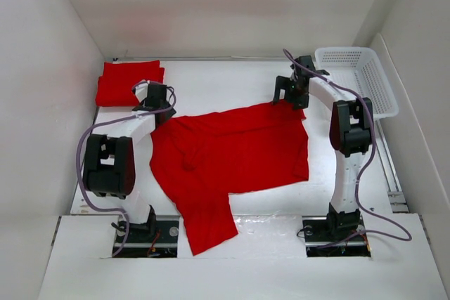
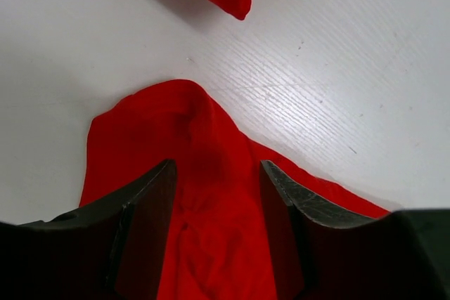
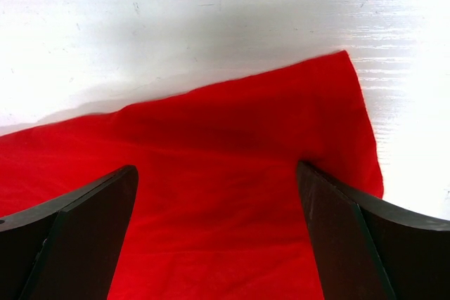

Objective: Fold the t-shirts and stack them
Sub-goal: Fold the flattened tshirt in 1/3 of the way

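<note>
**Ana:** Where is the loose red cotton t-shirt [image 1: 232, 152] lying?

**Ben:** It is lying opened out across the middle of the white bench [image 1: 225, 79]. It is wrinkling along its left side, and one long flap is reaching towards the arm bases.

**Ana:** And what is the left pincer [image 2: 216, 166] doing?

**Ben:** It is sitting at that shirt's far left corner. Its two black fingers [image 2: 151, 201] are standing parted, and a raised ridge of red cloth is running up between them. The fingers are gripping nothing. I cannot tell whether their tips are touching the cloth.

**Ana:** Is the right pincer [image 3: 216, 170] behaving the same way?

**Ben:** It is hanging over the shirt's far right corner with its fingers spread wider than the left pair. The cloth is lying flat between them, and the hem corner is poking out just past the right-hand finger onto bare bench.

**Ana:** Is anything else sharing the bench?

**Ben:** A folded red t-shirt [image 1: 129, 82] is resting beyond the loose shirt's far left corner. A strip of bare bench is separating the two. The left wrist view is catching only one corner of it.

**Ana:** Anything on the other side?

**Ben:** A white plastic lattice basket [image 1: 358, 79] is sitting off the loose shirt's far right, past the right arm and well apart from the cloth.
</note>
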